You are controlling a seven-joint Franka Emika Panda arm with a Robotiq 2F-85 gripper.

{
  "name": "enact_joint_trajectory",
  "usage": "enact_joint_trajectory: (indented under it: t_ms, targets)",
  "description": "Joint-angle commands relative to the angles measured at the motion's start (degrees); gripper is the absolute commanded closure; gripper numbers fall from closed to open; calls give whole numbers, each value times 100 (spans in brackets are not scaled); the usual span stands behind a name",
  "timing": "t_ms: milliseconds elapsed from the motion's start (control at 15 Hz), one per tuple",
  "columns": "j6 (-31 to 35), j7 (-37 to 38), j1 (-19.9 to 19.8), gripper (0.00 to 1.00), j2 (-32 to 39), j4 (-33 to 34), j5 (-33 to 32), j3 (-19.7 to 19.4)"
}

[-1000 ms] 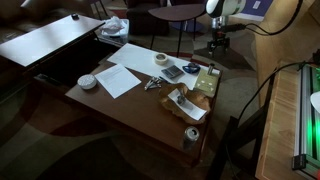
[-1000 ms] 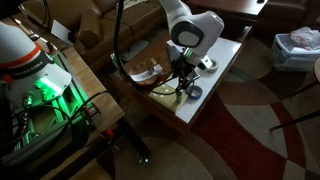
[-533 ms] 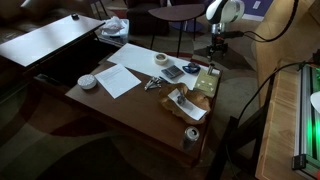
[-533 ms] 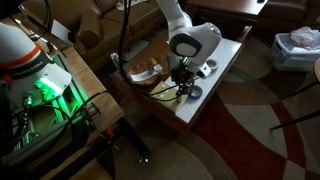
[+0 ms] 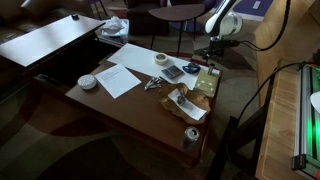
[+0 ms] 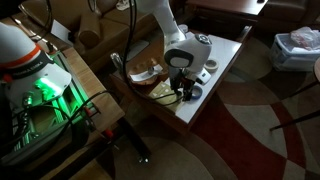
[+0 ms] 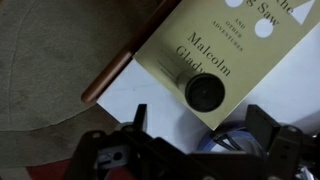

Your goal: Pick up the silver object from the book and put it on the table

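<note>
A yellow-green book [image 7: 215,45] lies on the reddish-brown table [image 5: 130,108], near its far edge [image 5: 205,84]. A small round object with a dark face and a metallic rim [image 7: 204,93] sits on the book's corner. My gripper [image 7: 203,125] is open and empty, with its fingers spread on either side just short of that corner. In both exterior views the gripper [image 5: 213,48] [image 6: 183,86] hangs low over the book end of the table [image 6: 228,55]. The round object shows as a small silver cylinder in the first exterior view.
On the table lie a white sheet of paper [image 5: 118,77], a white round thing [image 5: 88,81], a tape roll [image 5: 161,60], a brown bowl [image 5: 186,103] and a can [image 5: 192,134]. A bluish ring [image 7: 228,140] lies under the gripper. The table edge [image 7: 105,78] is close.
The arm has lowered the open gripper toward the book end of the table. Nothing on the table has moved.
</note>
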Motion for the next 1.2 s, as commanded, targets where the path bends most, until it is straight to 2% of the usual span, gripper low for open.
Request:
enact_joint_trajectory:
  t_ms: [0, 67, 133, 267, 667, 867, 1133]
  targets:
    - [141, 365, 156, 10, 215, 130, -16, -146]
    - [78, 468, 234, 19, 206, 92, -58, -225]
    - [19, 595, 339, 21, 197, 62, -108, -333]
    - [-18, 653, 380, 43, 175, 32, -126, -385]
    - [-557, 649, 519, 89, 124, -3, -219, -459]
    - [-941, 629, 586, 89, -85, -183, -271, -540]
    - [-1244, -214, 477, 89, -610, -707, -427, -204]
